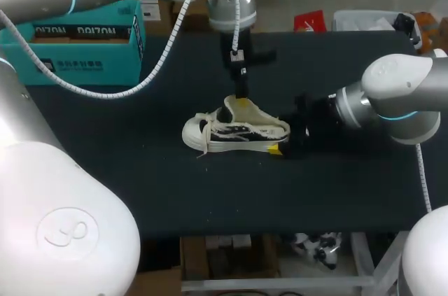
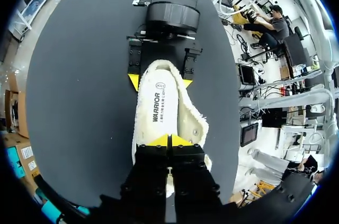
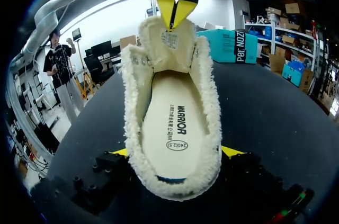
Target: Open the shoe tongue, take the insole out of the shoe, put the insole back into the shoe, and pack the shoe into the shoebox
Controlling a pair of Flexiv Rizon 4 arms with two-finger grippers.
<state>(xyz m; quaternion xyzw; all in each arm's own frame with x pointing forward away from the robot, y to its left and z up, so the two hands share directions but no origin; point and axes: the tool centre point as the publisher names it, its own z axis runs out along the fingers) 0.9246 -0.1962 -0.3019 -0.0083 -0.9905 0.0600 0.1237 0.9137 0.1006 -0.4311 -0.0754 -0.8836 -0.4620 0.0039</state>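
A white and black shoe [image 1: 234, 131] stands on its sole at the middle of the black table, toe to the left. My left gripper [image 1: 241, 105] comes down from above and is shut by the cream tongue [image 3: 169, 38], holding nothing. My right gripper [image 1: 283, 136] reaches in from the right, its fingers set wide with one against each side of the heel [image 2: 160, 81]. The white printed insole [image 3: 175, 128] lies flat inside the fleece-lined shoe [image 2: 193, 123]. The teal shoebox [image 1: 84, 40] stands at the back left.
Bare black table [image 1: 140, 177] stretches in front of the shoe and to its left. The left arm's white cable [image 1: 164, 47] hangs over the back left of the table near the shoebox.
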